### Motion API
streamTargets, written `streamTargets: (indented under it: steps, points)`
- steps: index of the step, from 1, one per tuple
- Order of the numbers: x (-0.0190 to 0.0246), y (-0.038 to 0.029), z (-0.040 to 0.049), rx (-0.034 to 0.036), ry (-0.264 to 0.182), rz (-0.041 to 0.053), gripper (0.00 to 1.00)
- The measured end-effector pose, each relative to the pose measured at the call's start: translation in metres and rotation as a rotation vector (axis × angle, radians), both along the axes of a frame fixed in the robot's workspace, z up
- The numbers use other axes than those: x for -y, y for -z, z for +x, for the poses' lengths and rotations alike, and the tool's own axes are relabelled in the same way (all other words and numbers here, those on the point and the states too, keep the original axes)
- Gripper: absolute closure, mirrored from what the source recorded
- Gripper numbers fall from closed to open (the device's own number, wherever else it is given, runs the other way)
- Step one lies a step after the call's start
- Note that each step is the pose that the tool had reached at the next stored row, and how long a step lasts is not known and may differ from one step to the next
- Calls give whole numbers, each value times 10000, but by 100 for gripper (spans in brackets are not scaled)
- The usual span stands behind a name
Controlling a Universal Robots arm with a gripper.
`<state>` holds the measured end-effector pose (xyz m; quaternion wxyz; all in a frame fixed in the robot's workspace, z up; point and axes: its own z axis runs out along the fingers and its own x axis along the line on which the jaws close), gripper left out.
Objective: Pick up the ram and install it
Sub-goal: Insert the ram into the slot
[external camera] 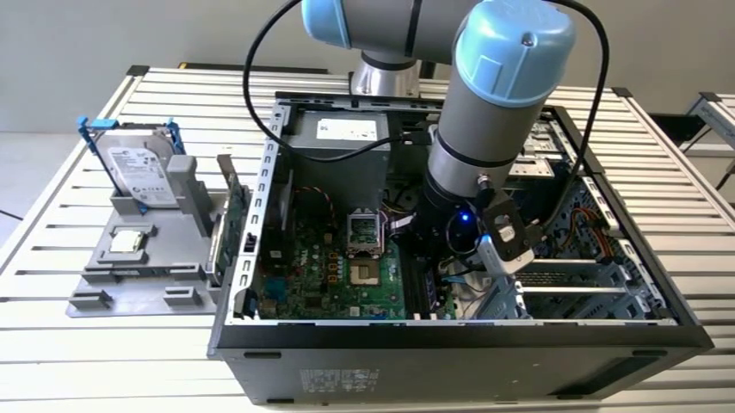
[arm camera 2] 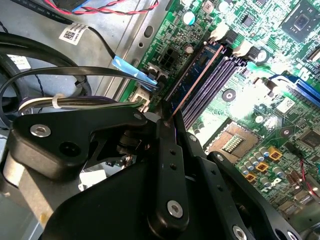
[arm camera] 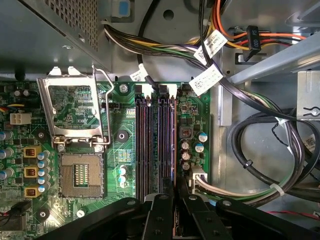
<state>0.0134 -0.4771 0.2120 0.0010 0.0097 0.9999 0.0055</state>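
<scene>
Slatted metal tabletop point(external camera: 69, 258) was seen under an open computer case point(external camera: 460, 344), with a grey fixture point(external camera: 138, 258) beside it on the exterior view's left, on which a hard drive in a blue frame point(external camera: 138, 172) was stood upright. A green expansion card point(external camera: 236, 215) was seen on edge between that fixture and the case wall.

The arm point(external camera: 494, 103) was reached down into the case, and the gripper point(arm camera: 174, 200) was placed low over the motherboard point(arm camera: 120, 150). In both wrist views the black fingers point(arm camera 2: 167, 165) were seen drawn close together, clamped on the ram point(arm camera 2: 192, 82), which was viewed edge-on as a thin dark strip running away from the fingertips. The ram was lined up along the memory slots point(arm camera: 155, 145), directly ahead of the fingers; in the second wrist view its far end was seen near the white slot latches point(arm camera 2: 220, 32). Whether the stick was fully seated could not be told.

An open processor socket point(arm camera: 77, 175) with its raised metal frame point(arm camera: 72, 112) was seen to one side of the fingers, and bundled cables point(arm camera: 260, 165) to the other side.
</scene>
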Motion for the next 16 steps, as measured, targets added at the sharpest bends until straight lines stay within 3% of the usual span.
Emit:
streamTargets:
  steps: [14,15,16]
  points:
    - [1,3,-1,0,0,-4,100]
    - [0,4,-1,0,0,-3,0]
    - [0,4,-1,0,0,-2,0]
